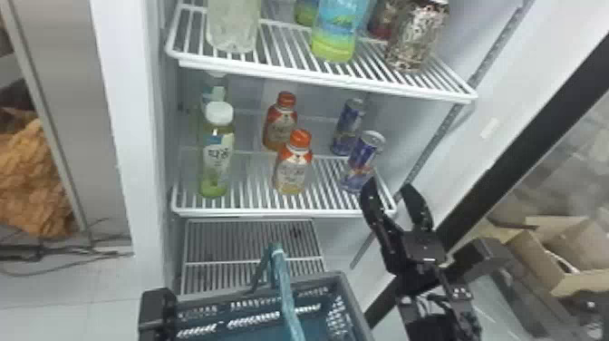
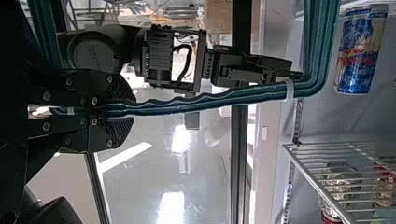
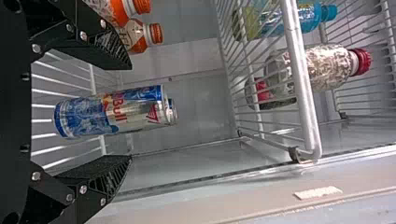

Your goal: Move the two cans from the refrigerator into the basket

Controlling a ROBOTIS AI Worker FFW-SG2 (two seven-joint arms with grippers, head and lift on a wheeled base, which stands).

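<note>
In the right of the head view, the right gripper (image 1: 389, 187) reaches up toward the front can (image 1: 364, 158), its fingers wide apart. The right wrist view shows that can in the gap between the fingers, touching neither. The rear can (image 1: 350, 124) stands just behind it; both are upright on the refrigerator's middle shelf (image 1: 253, 211).

The left gripper (image 2: 126, 110) has its fingers closed on the teal handle (image 1: 288, 294) of the basket (image 1: 321, 278), at the bottom center of the head view.

Two orange-capped bottles (image 1: 292, 174) stand left of the cans, and a white-capped green bottle (image 1: 216, 158) farther left. Larger bottles (image 1: 336, 34) sit on the wire shelf above (image 1: 317, 80). A cardboard box (image 1: 539, 254) is at lower right, pale floor (image 1: 59, 313) at lower left.
</note>
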